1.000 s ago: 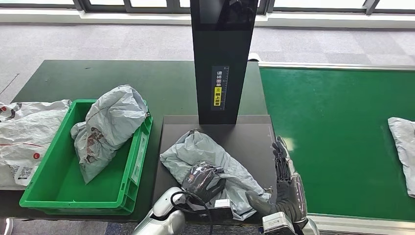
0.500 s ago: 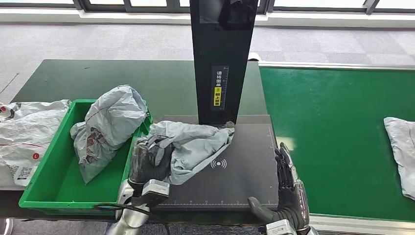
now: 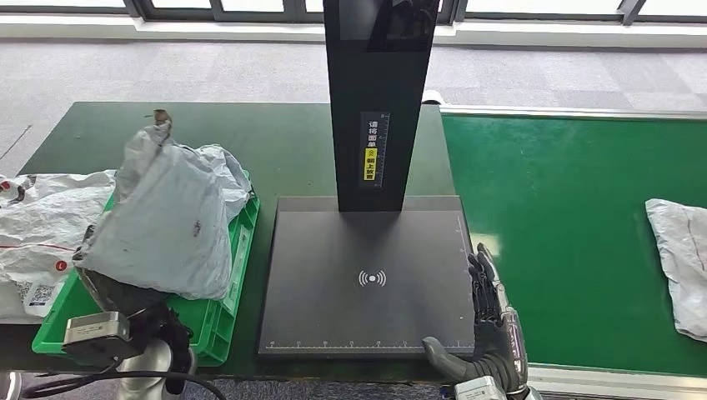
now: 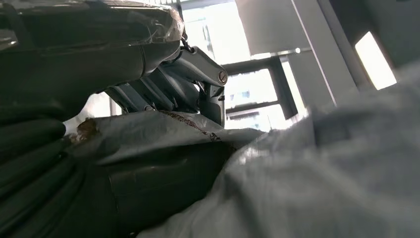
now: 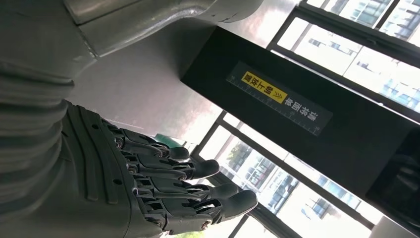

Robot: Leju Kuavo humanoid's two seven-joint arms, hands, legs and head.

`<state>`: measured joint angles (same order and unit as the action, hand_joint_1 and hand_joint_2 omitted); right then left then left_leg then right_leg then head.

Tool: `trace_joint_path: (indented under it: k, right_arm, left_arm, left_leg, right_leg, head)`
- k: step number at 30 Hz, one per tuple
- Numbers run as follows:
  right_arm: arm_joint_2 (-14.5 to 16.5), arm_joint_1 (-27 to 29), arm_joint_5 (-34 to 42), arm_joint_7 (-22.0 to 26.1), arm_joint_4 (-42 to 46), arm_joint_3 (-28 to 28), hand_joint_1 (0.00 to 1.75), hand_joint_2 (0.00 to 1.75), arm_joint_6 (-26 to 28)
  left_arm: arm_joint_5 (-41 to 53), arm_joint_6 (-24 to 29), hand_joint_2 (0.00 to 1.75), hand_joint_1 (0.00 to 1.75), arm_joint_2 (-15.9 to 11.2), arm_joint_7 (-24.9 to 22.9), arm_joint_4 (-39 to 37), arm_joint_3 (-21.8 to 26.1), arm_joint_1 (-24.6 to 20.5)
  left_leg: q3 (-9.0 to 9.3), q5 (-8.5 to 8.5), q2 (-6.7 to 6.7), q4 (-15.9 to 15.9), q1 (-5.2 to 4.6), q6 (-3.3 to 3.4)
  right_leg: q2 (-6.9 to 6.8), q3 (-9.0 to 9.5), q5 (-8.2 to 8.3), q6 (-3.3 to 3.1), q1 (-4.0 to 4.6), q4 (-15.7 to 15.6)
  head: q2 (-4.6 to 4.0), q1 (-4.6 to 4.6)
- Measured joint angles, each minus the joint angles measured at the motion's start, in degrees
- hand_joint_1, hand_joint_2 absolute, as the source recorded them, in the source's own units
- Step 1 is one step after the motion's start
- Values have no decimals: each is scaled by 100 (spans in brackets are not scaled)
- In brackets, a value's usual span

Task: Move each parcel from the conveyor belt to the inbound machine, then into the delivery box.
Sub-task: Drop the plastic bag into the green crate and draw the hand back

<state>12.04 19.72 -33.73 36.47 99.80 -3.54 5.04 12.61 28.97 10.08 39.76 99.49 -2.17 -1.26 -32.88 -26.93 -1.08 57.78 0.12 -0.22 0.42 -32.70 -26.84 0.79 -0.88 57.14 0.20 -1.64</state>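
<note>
My left hand (image 3: 125, 302) grips a crumpled grey parcel (image 3: 162, 221) from below and holds it up over the green delivery box (image 3: 243, 250). Close up, its dark fingers (image 4: 29, 148) press into the grey parcel wrap (image 4: 322, 173). A second grey parcel (image 3: 223, 162) lies in the box, mostly hidden behind the held one. The inbound machine's black platform (image 3: 367, 275) is bare, and its black column (image 3: 379, 100) rises behind. My right hand (image 3: 492, 321) is held upright and open at the platform's front right corner, fingers (image 5: 198, 191) straight, holding nothing. Another grey parcel (image 3: 679, 258) lies on the green conveyor belt (image 3: 575, 233).
White printed bags (image 3: 42, 225) are piled on the dark table left of the box. The machine's column, with its yellow label (image 5: 262, 89), stands tall between the table and the belt. Grey carpet and a window line run behind.
My left hand has carried the parcel off the machine's platform, leftwards and up, to above the green box. The belt parcel has crept a little left. My right hand has sunk slightly.
</note>
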Motion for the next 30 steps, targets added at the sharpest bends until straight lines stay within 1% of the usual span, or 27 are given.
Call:
trace_joint_path:
  k: [5,13,19,23,27,30]
  right_arm:
    - [6,1,0,-21,3,-1,0,175,15]
    - [28,-1,-64,-108,28,-1,0,175,-37]
    - [74,1,-111,-162,96,-1,0,175,-63]
    - [97,5,-123,-166,131,-1,0,175,-75]
    - [102,11,-125,-167,151,0,0,175,-96]
    - [105,50,-147,-160,189,0,0,175,-131]
  left_arm:
    - [94,-28,175,175,0,-321,-454,731,-332]
    - [359,275,175,175,0,-530,-1483,1501,-821]
    - [854,628,175,175,0,-652,-1934,1794,-1079]
    - [910,694,175,175,0,-677,-2098,1917,-1203]
    - [911,766,175,175,0,-623,-2159,2013,-1259]
    - [1033,843,175,175,0,-542,-1995,2069,-1223]
  left_leg:
    - [2,2,-1,0,0,-1]
    - [2,3,-1,0,0,-3]
    - [3,3,-6,0,0,-3]
    - [7,2,-5,0,0,-3]
    - [12,6,-4,0,2,-8]
    - [12,10,-1,0,5,-14]
  right_leg:
    - [0,1,1,0,0,0]
    - [0,2,2,0,0,1]
    - [-1,6,0,-1,-1,1]
    - [-1,8,0,-1,0,1]
    - [-1,12,2,-2,1,3]
    - [0,9,6,-7,5,4]
  head:
    - [0,0]
    - [0,0]
    - [0,0]
    - [0,0]
    - [0,0]
    - [0,0]
